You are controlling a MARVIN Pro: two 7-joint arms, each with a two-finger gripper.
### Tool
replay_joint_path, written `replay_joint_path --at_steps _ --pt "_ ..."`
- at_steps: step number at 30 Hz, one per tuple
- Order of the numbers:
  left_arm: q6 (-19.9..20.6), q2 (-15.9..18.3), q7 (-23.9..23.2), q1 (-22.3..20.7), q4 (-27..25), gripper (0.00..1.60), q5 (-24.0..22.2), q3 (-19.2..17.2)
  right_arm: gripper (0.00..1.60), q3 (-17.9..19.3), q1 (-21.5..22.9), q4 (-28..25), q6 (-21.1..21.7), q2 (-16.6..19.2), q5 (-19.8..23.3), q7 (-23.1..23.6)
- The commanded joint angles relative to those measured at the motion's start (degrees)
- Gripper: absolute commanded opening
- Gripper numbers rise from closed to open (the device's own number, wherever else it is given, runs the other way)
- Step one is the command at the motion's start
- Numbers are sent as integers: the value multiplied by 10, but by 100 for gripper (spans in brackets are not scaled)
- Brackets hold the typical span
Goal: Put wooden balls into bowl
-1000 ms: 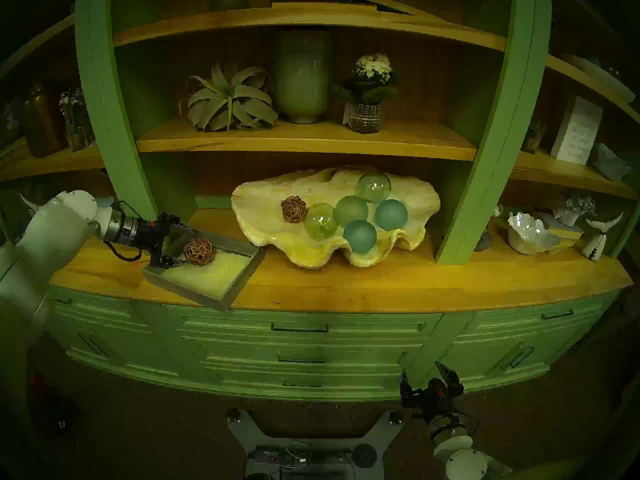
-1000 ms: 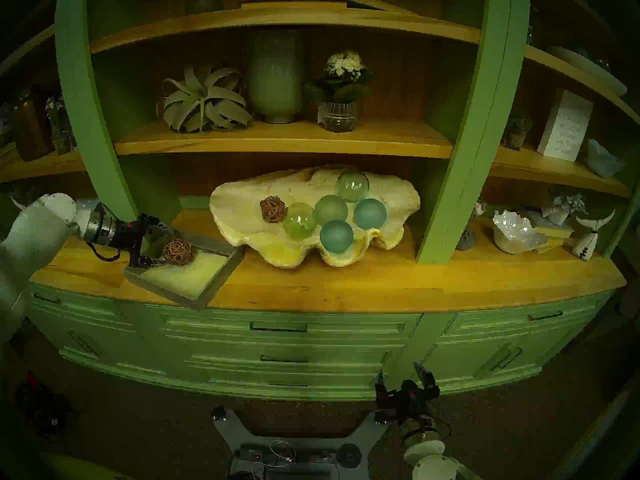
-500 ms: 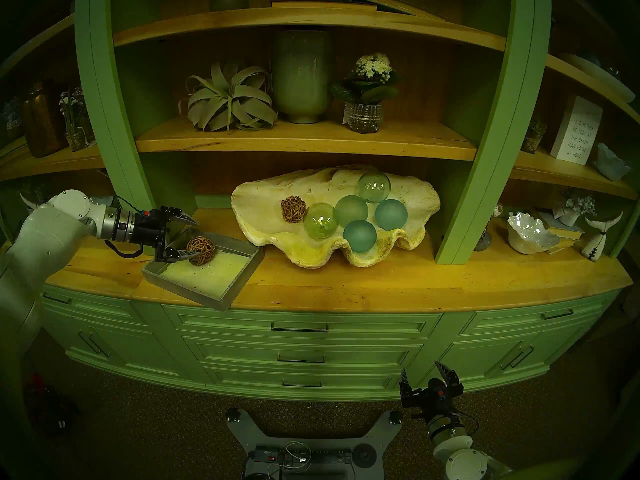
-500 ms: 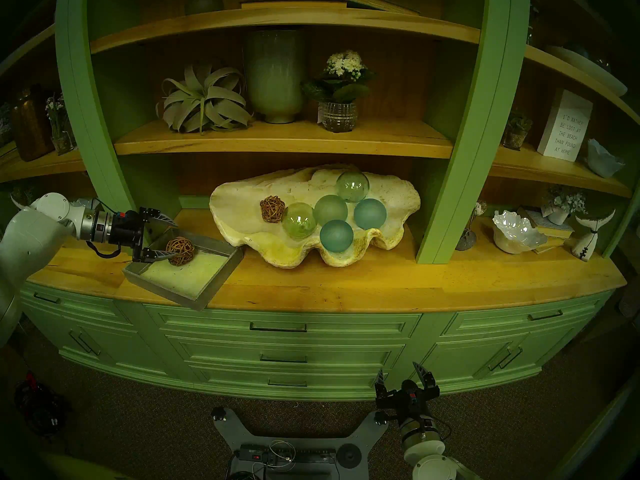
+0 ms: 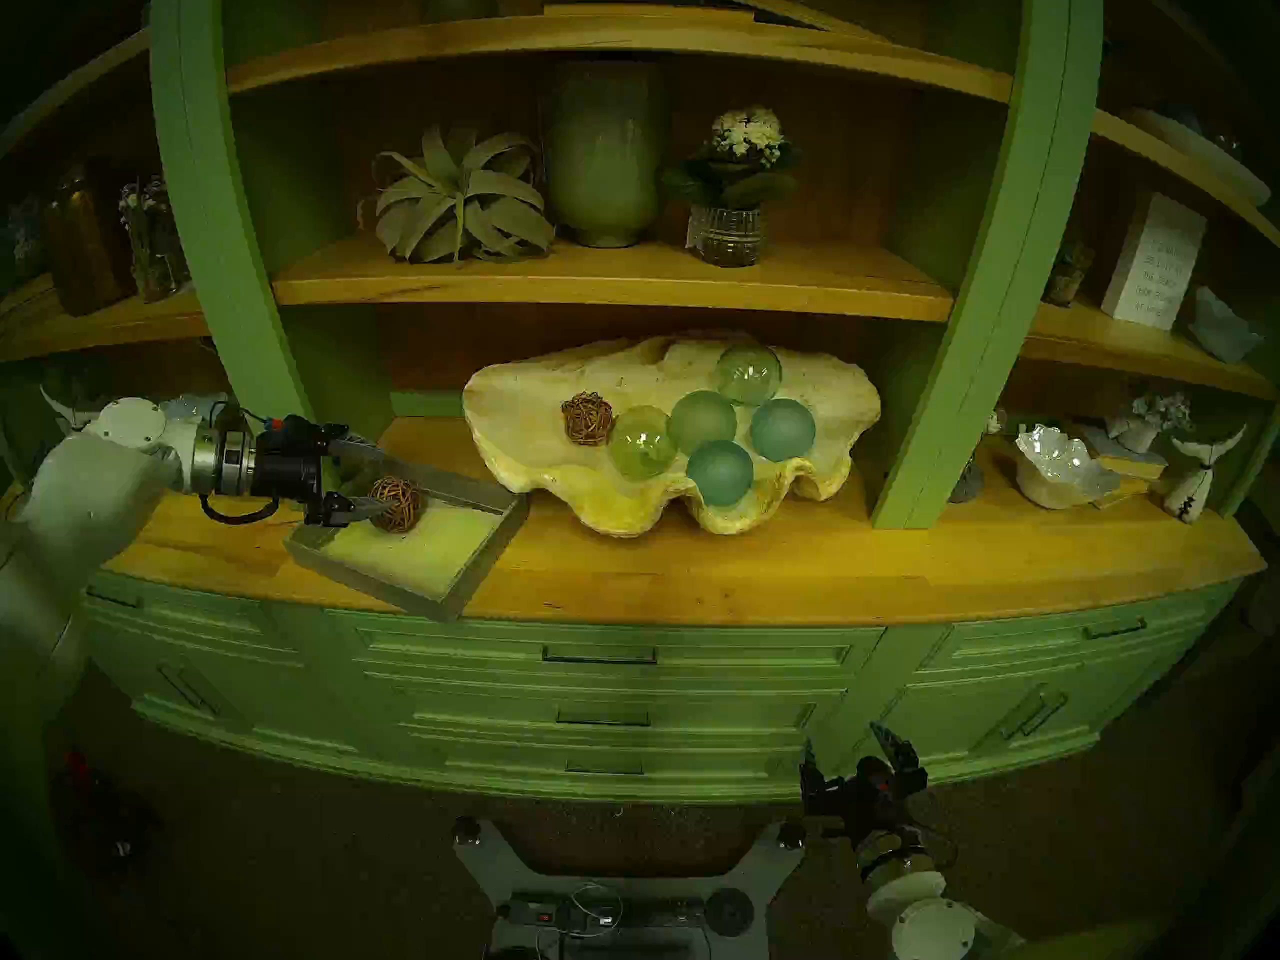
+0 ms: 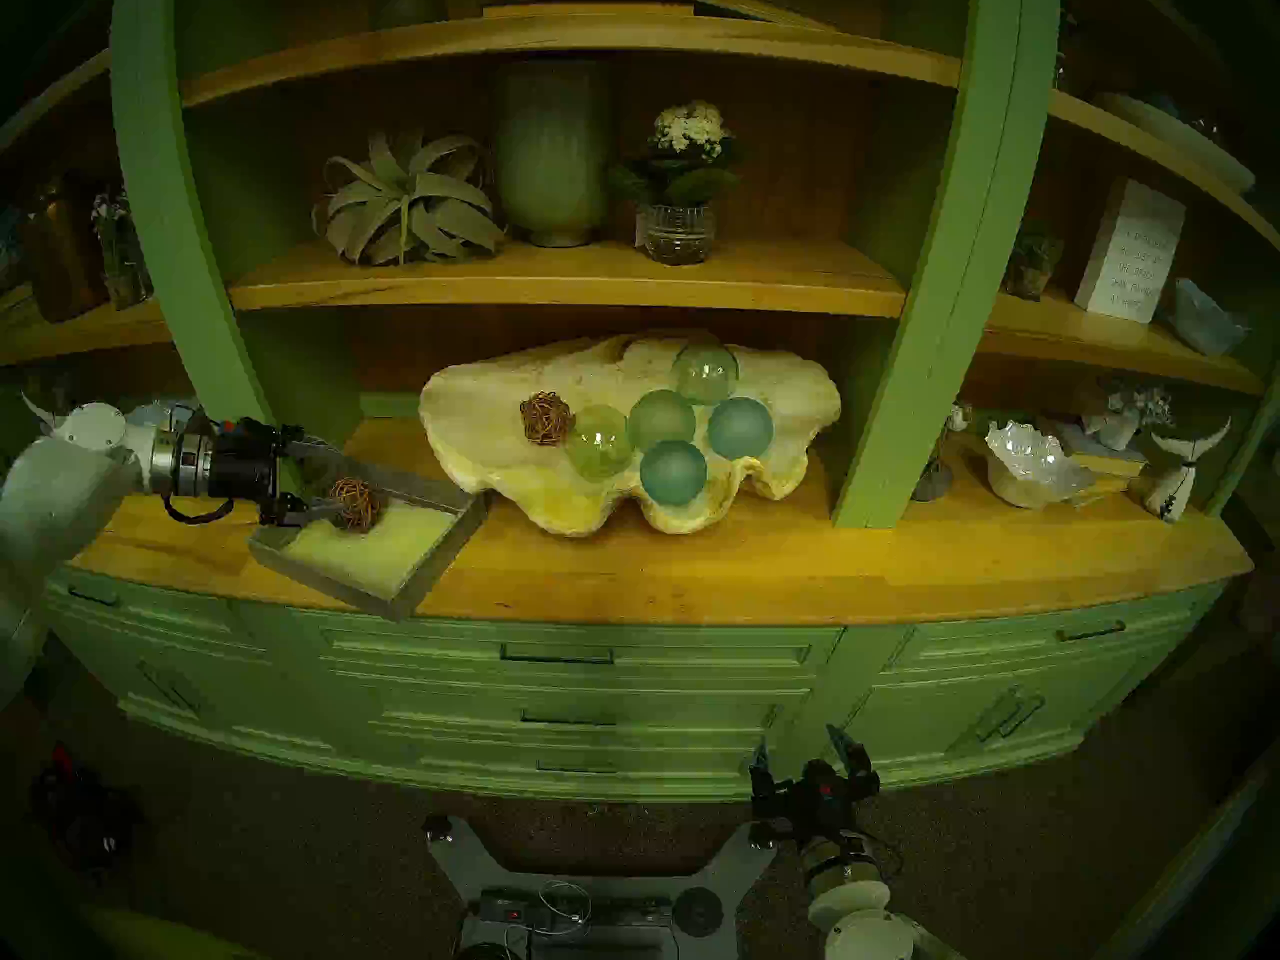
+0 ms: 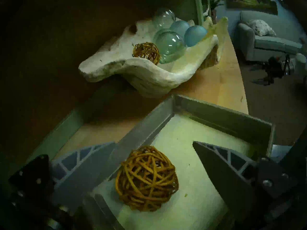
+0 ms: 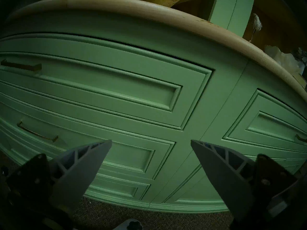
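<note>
One woven brown ball (image 5: 396,505) (image 6: 355,503) (image 7: 147,178) lies in the back left part of a square grey tray (image 5: 478,564) (image 7: 224,118). My left gripper (image 5: 377,479) (image 7: 153,142) is open with a finger on each side of this ball, and a gap shows on both sides. Its far finger lies over the tray's back wall. A second woven ball (image 5: 587,418) (image 7: 146,52) rests inside the big cream clam shell (image 5: 485,397) (image 7: 99,70), at its left. My right gripper (image 5: 859,754) (image 8: 151,141) is open and empty, low in front of the drawers.
Several green and teal glass spheres (image 5: 720,472) fill the shell's middle and right. The tray's front corner overhangs the wooden counter edge (image 5: 692,609). Green uprights (image 5: 228,245) flank the bay. A white ruffled bowl (image 5: 1063,470) sits at the far right.
My left gripper has moved right and risen a little, so its open fingers now flank the ball in the tray. The balls and the right arm have not moved.
</note>
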Motion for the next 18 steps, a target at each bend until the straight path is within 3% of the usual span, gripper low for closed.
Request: replay_joint_path --at_steps 1,11,18 --pt "15 3 33 -3 -37 160 -1 -6 160 2 -1 -16 -2 1 0 -1" --pt "62 18 104 16 -75 160 22 6 160 2 -1 -16 -1 1 0 -1" --pt "76 16 108 16 -77 160 31 8 160 2 -1 -16 -1 1 0 -1"
